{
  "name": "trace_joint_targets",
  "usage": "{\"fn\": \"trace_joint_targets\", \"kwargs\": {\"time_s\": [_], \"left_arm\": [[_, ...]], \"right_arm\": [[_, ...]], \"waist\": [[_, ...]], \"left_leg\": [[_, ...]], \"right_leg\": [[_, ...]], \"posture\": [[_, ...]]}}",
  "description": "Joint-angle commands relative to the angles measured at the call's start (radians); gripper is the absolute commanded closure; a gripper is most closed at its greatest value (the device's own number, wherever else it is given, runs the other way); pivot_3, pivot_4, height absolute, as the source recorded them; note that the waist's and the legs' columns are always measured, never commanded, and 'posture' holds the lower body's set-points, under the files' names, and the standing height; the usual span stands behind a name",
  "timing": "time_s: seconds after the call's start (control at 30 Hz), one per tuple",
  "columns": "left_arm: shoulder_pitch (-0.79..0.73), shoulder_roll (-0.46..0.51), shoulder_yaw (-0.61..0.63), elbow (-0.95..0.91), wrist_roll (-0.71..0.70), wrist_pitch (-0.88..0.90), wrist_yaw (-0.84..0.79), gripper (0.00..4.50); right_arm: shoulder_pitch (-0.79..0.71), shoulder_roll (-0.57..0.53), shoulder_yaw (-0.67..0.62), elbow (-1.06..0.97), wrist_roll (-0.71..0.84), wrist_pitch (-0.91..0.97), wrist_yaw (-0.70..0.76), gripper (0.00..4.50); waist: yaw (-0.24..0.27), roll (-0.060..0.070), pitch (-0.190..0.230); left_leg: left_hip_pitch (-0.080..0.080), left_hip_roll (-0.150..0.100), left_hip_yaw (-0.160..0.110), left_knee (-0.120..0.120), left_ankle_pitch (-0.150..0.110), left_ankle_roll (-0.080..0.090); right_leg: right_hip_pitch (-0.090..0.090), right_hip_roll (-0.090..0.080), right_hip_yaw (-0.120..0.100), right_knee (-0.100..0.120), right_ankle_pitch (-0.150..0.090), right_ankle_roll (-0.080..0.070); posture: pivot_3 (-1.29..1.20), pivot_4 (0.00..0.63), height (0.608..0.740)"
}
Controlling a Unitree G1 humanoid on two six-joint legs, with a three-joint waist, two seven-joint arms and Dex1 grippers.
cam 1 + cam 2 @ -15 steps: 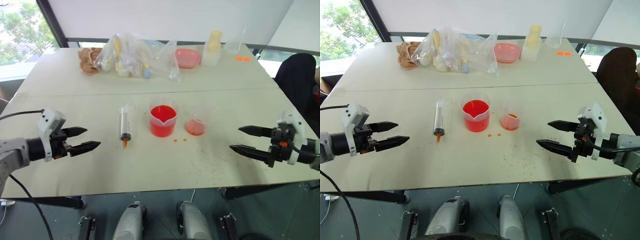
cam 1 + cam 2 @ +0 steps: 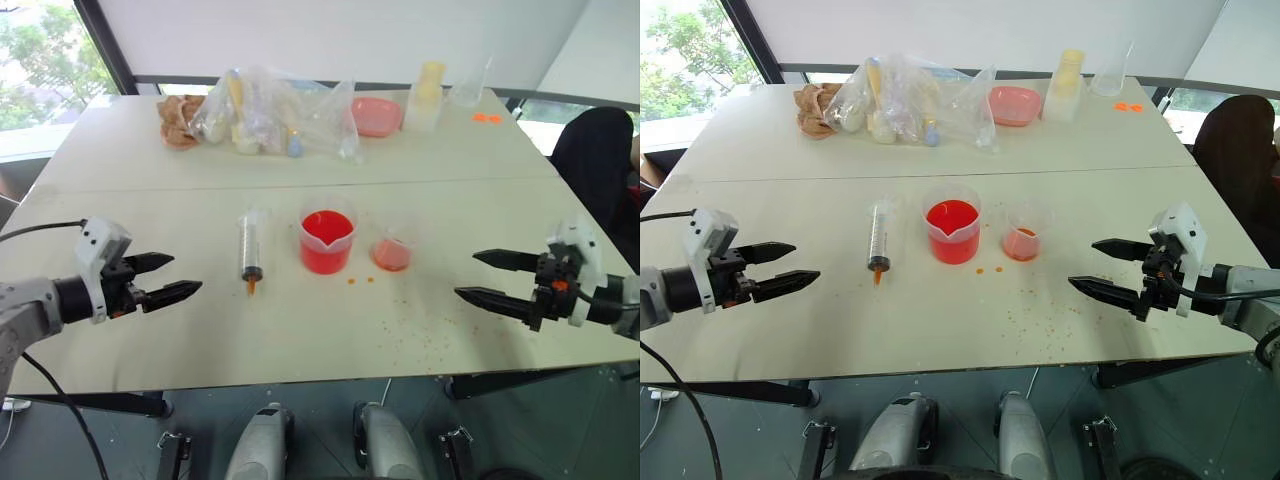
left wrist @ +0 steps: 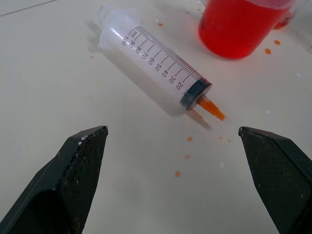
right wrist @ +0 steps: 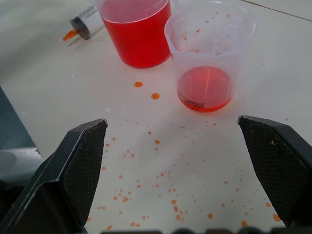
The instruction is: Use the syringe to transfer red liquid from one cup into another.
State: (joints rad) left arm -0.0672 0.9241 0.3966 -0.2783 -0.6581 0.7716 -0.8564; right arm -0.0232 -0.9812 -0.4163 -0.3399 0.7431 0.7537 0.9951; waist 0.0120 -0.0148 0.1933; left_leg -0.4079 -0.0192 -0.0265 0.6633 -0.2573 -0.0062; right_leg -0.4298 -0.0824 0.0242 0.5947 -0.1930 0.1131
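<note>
**Syringe waits untouched between two spread hands**

Your left hand [image 2: 168, 279] and right hand [image 2: 488, 277] hover spread and empty. The syringe [image 2: 250, 246] lies flat on the tabletop [image 2: 300, 330], beside the full beaker [image 2: 326, 241]; the small cup [image 2: 392, 250] holds a shallow red pool. Your left wrist view adds the plunger seated near the tip; your right wrist view, spilled droplets.

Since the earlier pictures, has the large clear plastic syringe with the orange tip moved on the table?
No. The syringe lies at the same spot left of the red-filled spouted beaker, tip toward the robot.
</note>
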Motion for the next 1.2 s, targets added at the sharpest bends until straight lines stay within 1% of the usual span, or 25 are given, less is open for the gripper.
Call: {"fn": "trace_joint_targets", "kwargs": {"time_s": [0.03, 0.07, 0.1, 0.17, 0.23, 0.27, 0.33, 0.4, 0.47, 0.5, 0.53, 0.63, 0.73, 0.8, 0.9, 1.0, 1.1, 1.17, 1.2], "left_arm": [[-0.042, -0.031, 0.005, 0.007, 0.021, -0.043, 0.045, 0.04], [-0.051, -0.037, 0.002, 0.008, 0.031, -0.052, 0.052, 0.04], [-0.063, -0.029, -0.016, 0.005, 0.046, -0.024, 0.079, 0.04], [-0.109, -0.009, -0.036, 0.009, 0.037, 0.077, 0.126, 0.04], [-0.162, 0.071, -0.097, 0.002, 0.027, 0.228, 0.127, 0.04], [-0.220, 0.086, -0.108, 0.003, 0.002, 0.297, 0.138, 0.04], [-0.355, 0.091, -0.127, 0.025, -0.040, 0.414, 0.163, 0.04], [-0.544, 0.079, -0.183, 0.094, -0.043, 0.552, 0.196, 0.04], [-0.789, 0.024, -0.272, 0.236, -0.018, 0.746, 0.236, 0.04], [-0.885, -0.001, -0.322, 0.307, -0.011, 0.804, 0.250, 0.04], [-0.947, -0.014, -0.358, 0.361, -0.006, 0.835, 0.256, 0.04], [-1.070, -0.053, -0.531, 0.498, -0.025, 0.843, 0.219, 0.04], [-1.170, -0.148, -0.655, 0.690, 0.046, 0.843, 0.245, 0.04], [-1.219, -0.221, -0.688, 0.820, 0.124, 0.826, 0.278, 0.04], [-1.263, -0.290, -0.712, 0.975, 0.209, 0.767, 0.300, 0.04], [-1.285, -0.363, -0.724, 1.094, 0.280, 0.682, 0.306, 0.04], [-1.295, -0.406, -0.727, 1.175, 0.334, 0.619, 0.287, 0.04], [-1.294, -0.440, -0.722, 1.230, 0.369, 0.569, 0.283, 0.04], [-1.294, -0.454, -0.718, 1.250, 0.382, 0.553, 0.278, 0.04]], "right_arm": [[-0.001, 0.008, -0.012, -0.023, -0.004, -0.017, -0.012, 0.00], [-0.003, 0.008, -0.009, -0.023, -0.006, -0.017, -0.015, 0.00], [-0.003, 0.008, -0.010, -0.022, -0.009, -0.018, -0.018, 0.00], [-0.012, 0.009, -0.011, -0.011, -0.018, -0.023, -0.027, 0.00], [-0.023, 0.002, -0.011, 0.000, -0.025, -0.031, -0.024, 0.00], [-0.029, -0.006, -0.015, 0.002, -0.030, -0.038, -0.018, 0.00], [-0.049, -0.025, -0.021, -0.006, -0.036, -0.048, -0.011, 0.00], [-0.099, -0.047, -0.029, -0.038, -0.012, -0.044, -0.005, 0.00], [-0.185, -0.068, -0.022, -0.093, 0.028, -0.039, -0.004, 0.00], [-0.225, -0.073, -0.010, -0.120, 0.043, -0.041, -0.004, 0.00], [-0.262, -0.075, 0.008, -0.148, 0.053, -0.047, -0.005, 0.00], [-0.334, -0.064, 0.064, -0.197, 0.053, -0.061, -0.013, 0.00], [-0.384, -0.039, 0.118, -0.242, 0.039, -0.094, -0.028, 0.00], [-0.404, -0.019, 0.144, -0.277, 0.027, -0.116, -0.053, 0.00], [-0.415, -0.003, 0.176, -0.341, 0.010, -0.118, -0.102, 0.00], [-0.373, 0.010, 0.169, -0.413, 0.040, -0.097, -0.149, 0.00], [-0.339, 0.026, 0.159, -0.435, 0.082, -0.072, -0.181, 0.00], [-0.284, 0.038, 0.154, -0.435, 0.115, -0.050, -0.189, 0.00], [-0.253, 0.032, 0.155, -0.433, 0.103, -0.053, -0.179, 0.00]], "waist": [[0.000, 0.000, 0.000], [0.000, 0.000, 0.000], [0.000, 0.000, 0.000], [0.000, 0.000, 0.000], [-0.001, -0.001, 0.000], [-0.002, -0.001, 0.000], [0.000, -0.001, 0.000], [0.002, -0.002, 0.001], [-0.003, -0.002, 0.001], [-0.004, -0.002, 0.001], [-0.006, -0.002, 0.001], [-0.016, -0.002, 0.000], [-0.023, -0.002, 0.001], [-0.024, -0.003, 0.001], [-0.024, -0.004, 0.002], [-0.022, -0.004, 0.002], [-0.017, -0.004, 0.002], [-0.014, -0.004, 0.002], [-0.008, -0.004, 0.002]], "left_leg": [[0.000, 0.000, 0.000, 0.000, 0.000, 0.000], [0.000, 0.000, 0.000, 0.000, 0.000, 0.000], [0.000, 0.000, 0.000, 0.000, 0.000, 0.000], [0.000, 0.000, 0.000, 0.000, 0.000, 0.000], [0.000, 0.000, 0.000, 0.000, 0.000, 0.000], [0.000, -0.001, 0.000, 0.001, 0.000, 0.000], [0.000, -0.001, 0.000, 0.001, 0.000, 0.000], [0.000, -0.001, 0.000, 0.002, 0.000, 0.000], [0.001, -0.004, 0.000, 0.003, 0.000, 0.000], [0.001, -0.004, -0.001, 0.003, 0.000, 0.000], [0.001, -0.005, 0.000, 0.003, 0.000, 0.000], [0.002, -0.005, -0.002, 0.001, 0.000, 0.000], [0.001, -0.005, -0.003, 0.000, 0.000, 0.000], [0.000, -0.005, -0.003, 0.001, 0.000, 0.000], [-0.001, -0.005, -0.003, 0.001, 0.000, 0.000], [-0.001, -0.005, -0.003, 0.001, 0.000, 0.000], [-0.002, -0.005, -0.003, 0.001, 0.000, 0.000], [-0.002, -0.005, -0.003, 0.001, 0.000, 0.000], [-0.002, -0.005, -0.003, 0.001, 0.000, 0.000]], "right_leg": [[0.000, 0.000, 0.000, 0.000, 0.000, 0.000], [0.000, 0.000, 0.000, 0.000, 0.000, 0.000], [0.000, 0.000, 0.000, 0.000, 0.000, 0.000], [0.000, 0.000, 0.000, 0.000, 0.000, 0.000], [0.000, 0.001, 0.000, 0.001, 0.000, 0.000], [0.001, 0.001, 0.000, 0.001, 0.000, 0.000], [0.001, 0.001, 0.000, 0.001, 0.000, 0.001], [0.001, 0.001, -0.001, 0.001, 0.000, 0.001], [0.002, 0.001, -0.001, 0.003, 0.002, 0.005], [0.002, 0.001, -0.001, 0.002, 0.002, 0.005], [0.003, 0.001, -0.001, 0.003, 0.001, 0.006], [0.002, 0.002, -0.002, 0.004, 0.001, 0.007], [0.002, 0.002, -0.002, 0.004, 0.001, 0.008], [0.001, 0.002, -0.002, 0.004, 0.001, 0.008], [-0.001, 0.002, -0.002, 0.004, 0.001, 0.008], [-0.001, 0.001, -0.002, 0.004, 0.001, 0.008], [-0.001, 0.001, -0.002, 0.004, 0.001, 0.007], [-0.001, 0.000, -0.002, 0.004, 0.001, 0.007], [-0.001, 0.000, -0.001, 0.004, 0.001, 0.007]], "posture": [[0.00, 0.150, 0.740], [0.00, 0.150, 0.740], [0.00, 0.150, 0.740], [0.00, 0.150, 0.740], [0.00, 0.150, 0.740], [0.00, 0.150, 0.740], [0.00, 0.150, 0.740], [0.00, 0.150, 0.740], [0.00, 0.150, 0.740], [0.00, 0.150, 0.740], [0.00, 0.150, 0.740], [0.00, 0.150, 0.740], [0.00, 0.150, 0.740], [0.00, 0.150, 0.740], [0.00, 0.150, 0.740], [0.00, 0.150, 0.740], [0.00, 0.150, 0.740], [0.00, 0.150, 0.740], [0.00, 0.150, 0.740]]}}
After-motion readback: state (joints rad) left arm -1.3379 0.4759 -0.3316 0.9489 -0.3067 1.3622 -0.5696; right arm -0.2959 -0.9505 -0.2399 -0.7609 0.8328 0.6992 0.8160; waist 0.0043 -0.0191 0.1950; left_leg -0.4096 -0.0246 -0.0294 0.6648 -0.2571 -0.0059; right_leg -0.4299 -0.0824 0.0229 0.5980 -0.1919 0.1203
